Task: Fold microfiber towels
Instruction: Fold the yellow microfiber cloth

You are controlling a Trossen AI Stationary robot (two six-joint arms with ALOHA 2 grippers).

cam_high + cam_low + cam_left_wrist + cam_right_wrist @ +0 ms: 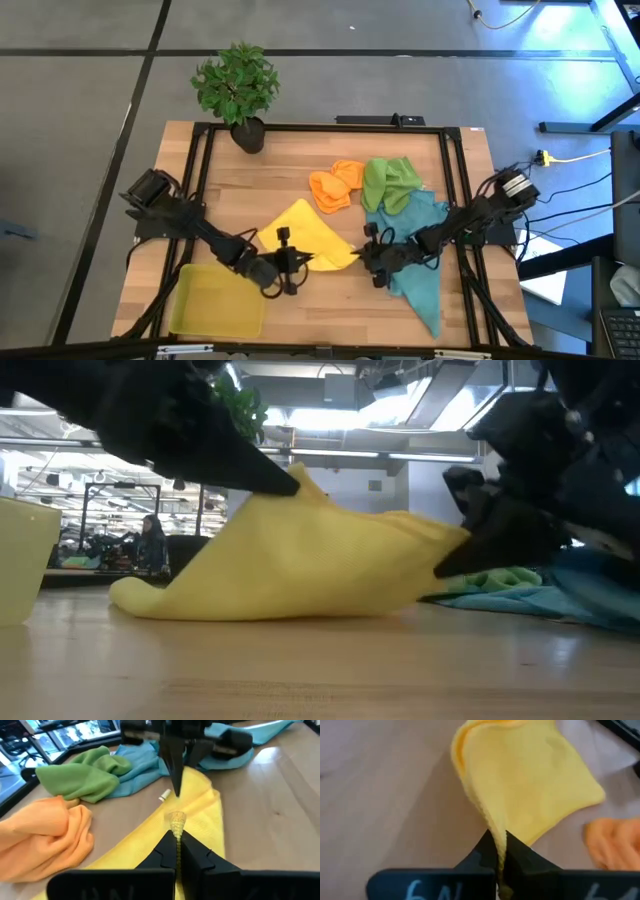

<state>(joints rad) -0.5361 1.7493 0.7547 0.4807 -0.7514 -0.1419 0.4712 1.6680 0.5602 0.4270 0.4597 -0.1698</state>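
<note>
Between the two grippers, the yellow towel (305, 238) is partly lifted and slack: the left gripper (177, 837) is clamping one corner, the right gripper (498, 851) the opposite one. Either thin pinch is risking slipping if the arms are pulling apart. The high view is showing the orange towel (335, 185), green towel (390, 180) and teal towels (420, 260) just beyond the right gripper

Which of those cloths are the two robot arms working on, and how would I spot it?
Start at the wooden table and find the heap of cloths near the right arm. Nearer the front edge, between the left gripper and the right gripper, lies the yellow towel, pinched by both. It alone is plain yellow and lifted; the orange towel, green towel and teal-blue towels lie loose.
</note>
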